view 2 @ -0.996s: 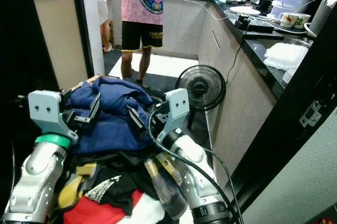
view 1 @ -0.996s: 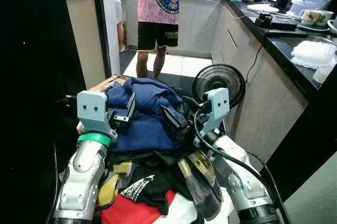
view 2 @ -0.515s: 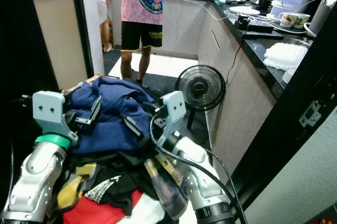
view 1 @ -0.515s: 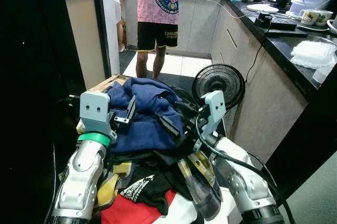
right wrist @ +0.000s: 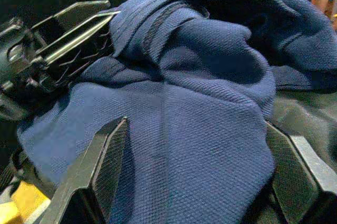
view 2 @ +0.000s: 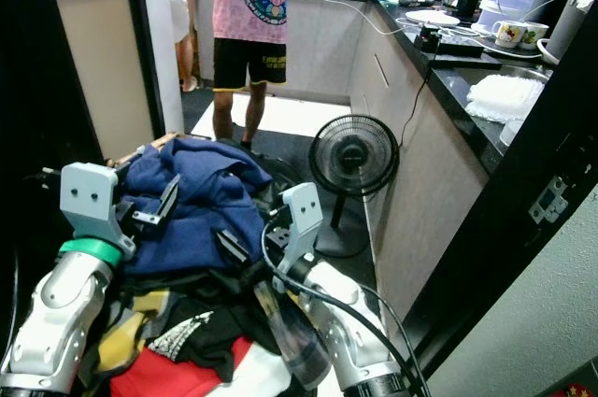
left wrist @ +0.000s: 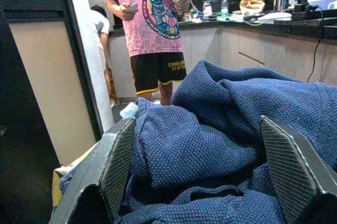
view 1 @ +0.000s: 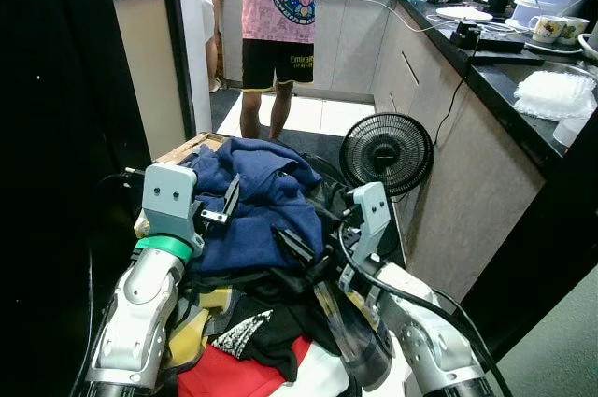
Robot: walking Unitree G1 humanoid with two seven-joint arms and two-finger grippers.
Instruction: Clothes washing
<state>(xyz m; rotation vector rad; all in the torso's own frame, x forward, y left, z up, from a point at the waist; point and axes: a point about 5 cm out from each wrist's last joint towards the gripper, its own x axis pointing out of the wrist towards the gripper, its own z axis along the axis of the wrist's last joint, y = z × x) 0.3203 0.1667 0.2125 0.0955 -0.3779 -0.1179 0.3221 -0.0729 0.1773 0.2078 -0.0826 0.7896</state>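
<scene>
Heaped navy knit garment [view 1: 262, 201] bulging between left tool [view 1: 227, 203] and right tool [view 1: 297, 246], both spread wide, gripping nothing. Likely to slump toward black floor fan [view 1: 386, 153].

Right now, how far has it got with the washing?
Early still. Nothing looks washed: the clothes pile sits heaped before the robot. In hand: both the left gripper and right gripper, jaws open, flank the navy garment on top. Left: grasping, lifting, loading.
</scene>
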